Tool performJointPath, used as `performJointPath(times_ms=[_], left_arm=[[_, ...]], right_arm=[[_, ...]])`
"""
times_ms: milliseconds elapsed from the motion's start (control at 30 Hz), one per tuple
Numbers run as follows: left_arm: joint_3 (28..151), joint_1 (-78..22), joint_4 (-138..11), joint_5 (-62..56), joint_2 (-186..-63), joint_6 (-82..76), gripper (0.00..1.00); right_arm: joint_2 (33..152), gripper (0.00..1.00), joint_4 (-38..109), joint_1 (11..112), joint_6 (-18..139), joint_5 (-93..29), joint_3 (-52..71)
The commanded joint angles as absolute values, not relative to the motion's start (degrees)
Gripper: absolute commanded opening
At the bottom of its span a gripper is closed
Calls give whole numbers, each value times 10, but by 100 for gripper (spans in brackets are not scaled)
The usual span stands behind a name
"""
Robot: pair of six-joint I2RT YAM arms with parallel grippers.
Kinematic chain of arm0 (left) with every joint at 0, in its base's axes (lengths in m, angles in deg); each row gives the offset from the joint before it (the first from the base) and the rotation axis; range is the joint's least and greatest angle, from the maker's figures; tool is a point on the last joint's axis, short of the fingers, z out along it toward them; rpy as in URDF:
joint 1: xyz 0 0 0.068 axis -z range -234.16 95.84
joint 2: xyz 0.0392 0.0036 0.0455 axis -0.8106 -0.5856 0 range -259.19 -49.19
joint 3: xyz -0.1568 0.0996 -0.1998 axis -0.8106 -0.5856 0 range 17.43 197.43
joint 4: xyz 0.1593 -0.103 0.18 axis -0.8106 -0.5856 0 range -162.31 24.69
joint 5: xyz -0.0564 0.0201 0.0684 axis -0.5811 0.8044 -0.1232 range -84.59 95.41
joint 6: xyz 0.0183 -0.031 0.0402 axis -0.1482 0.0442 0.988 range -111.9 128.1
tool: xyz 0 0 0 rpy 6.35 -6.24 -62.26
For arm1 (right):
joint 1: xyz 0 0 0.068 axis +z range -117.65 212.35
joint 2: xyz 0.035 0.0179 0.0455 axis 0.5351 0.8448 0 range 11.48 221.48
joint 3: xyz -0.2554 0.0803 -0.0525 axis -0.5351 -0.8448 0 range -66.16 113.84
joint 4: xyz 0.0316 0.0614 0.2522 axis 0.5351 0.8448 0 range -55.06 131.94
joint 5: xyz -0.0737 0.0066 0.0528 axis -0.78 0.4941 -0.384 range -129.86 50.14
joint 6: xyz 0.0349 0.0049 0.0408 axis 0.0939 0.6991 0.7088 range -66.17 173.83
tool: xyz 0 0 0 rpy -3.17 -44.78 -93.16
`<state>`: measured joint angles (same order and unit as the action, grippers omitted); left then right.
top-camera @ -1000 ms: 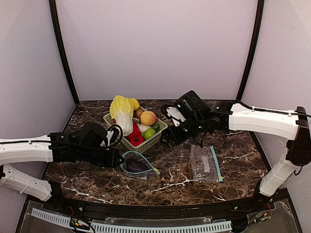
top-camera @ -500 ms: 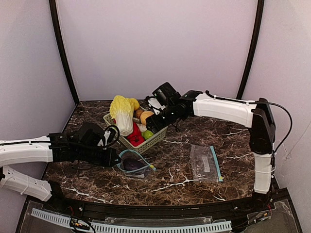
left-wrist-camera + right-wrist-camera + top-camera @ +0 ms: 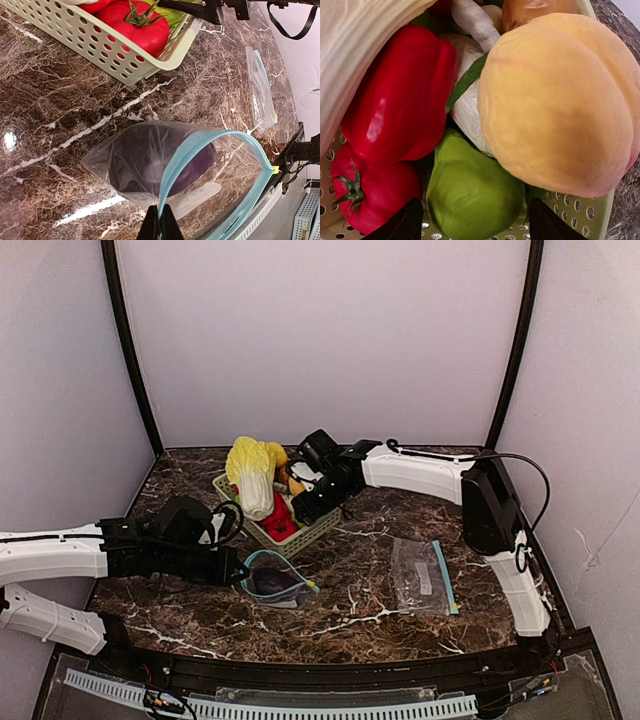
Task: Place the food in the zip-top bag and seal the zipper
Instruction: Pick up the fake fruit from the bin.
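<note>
The zip-top bag point(image 3: 272, 578) lies on the table with its mouth open, teal zipper point(image 3: 200, 145) arched up. A dark purple eggplant point(image 3: 150, 165) rests inside it. My left gripper point(image 3: 160, 226) is shut on the bag's rim at the near edge. My right gripper point(image 3: 472, 227) hangs open inside the basket point(image 3: 322, 524), its fingers straddling the green fruit point(image 3: 470, 195) without touching it. The orange-yellow peach point(image 3: 560, 100) sits just right of the fruit, leaning on it. In the top view the right gripper point(image 3: 306, 502) hides much of both fruits.
The basket point(image 3: 570, 210) also holds a pale cabbage point(image 3: 252, 472), a red pepper, a tomato and a white piece point(image 3: 467, 107). A second, flat zip bag point(image 3: 422, 575) lies to the right. Walls close in the back and sides.
My right arm swung left from above the table down into the basket, and its jaws narrowed a little around the green fruit. The left gripper and bag stayed put.
</note>
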<state>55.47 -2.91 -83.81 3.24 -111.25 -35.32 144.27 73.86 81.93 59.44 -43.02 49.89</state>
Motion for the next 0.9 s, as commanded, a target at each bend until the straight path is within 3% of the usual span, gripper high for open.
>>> performJointPath(times_ms=[0,167,433,867], left_arm=[[537,-33,-822,26,-1099,-367,1],[536,-33,-823,29,-1091,-370,1],[537,-32,-830,34,-1084,-372,1],[536,-33,-834,42,-1083,-381,1]], right_arm=[[1476,70,760,810,578,-418,539],[1489,66,770,808,566,-410,543],[1469,43,769,808,571,-402,543],[1331,40,778,808,575,-405,514]])
